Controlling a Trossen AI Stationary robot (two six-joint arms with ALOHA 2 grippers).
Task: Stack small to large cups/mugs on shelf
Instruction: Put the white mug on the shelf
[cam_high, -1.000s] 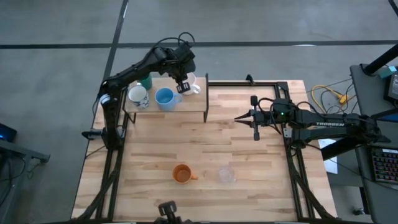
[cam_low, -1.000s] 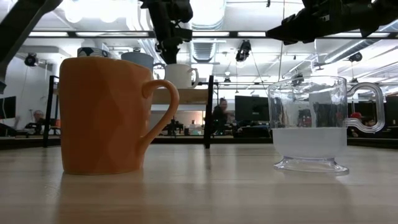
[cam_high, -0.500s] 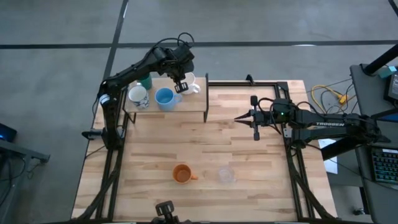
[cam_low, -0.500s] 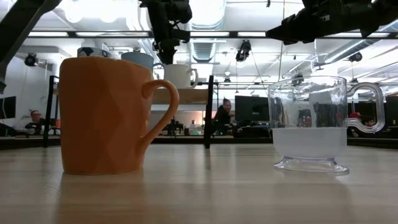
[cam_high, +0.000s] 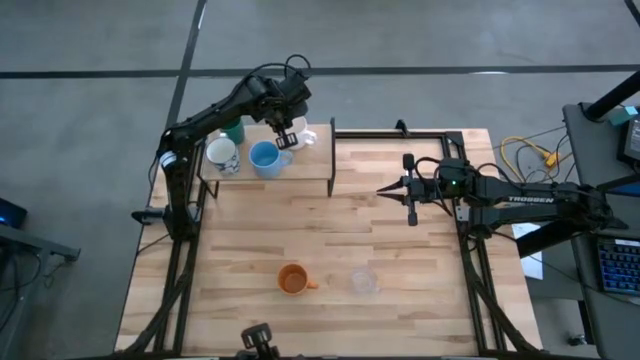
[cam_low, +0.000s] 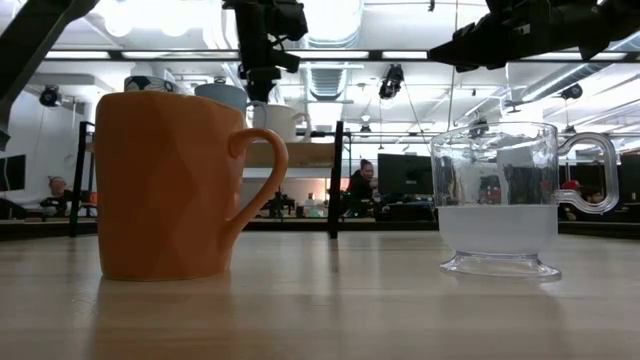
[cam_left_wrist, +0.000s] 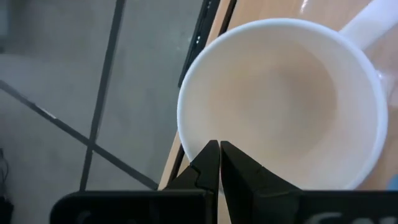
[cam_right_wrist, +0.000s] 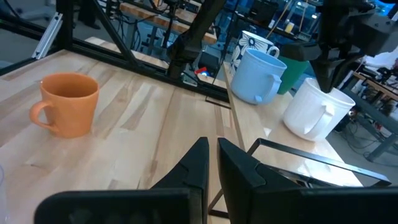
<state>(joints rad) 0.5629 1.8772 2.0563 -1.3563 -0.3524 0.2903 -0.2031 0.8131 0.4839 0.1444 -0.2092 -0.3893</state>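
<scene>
Butcher-block worktop (cam_high: 400, 240) aside, the left end effector (cam_high: 284, 135), shut inside the white mug (cam_high: 303, 136), could tip it off the shelf (cam_high: 300, 168) edge.

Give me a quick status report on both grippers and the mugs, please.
Left gripper shut inside white mug, on shelf. Right gripper shut, empty, waiting mid-table. Orange mug, clear cup on table. Nothing in the way.

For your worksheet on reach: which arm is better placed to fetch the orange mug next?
Right. The right gripper hangs free over the table, nearer the orange mug; the left gripper is busy at the white mug on the shelf.
</scene>
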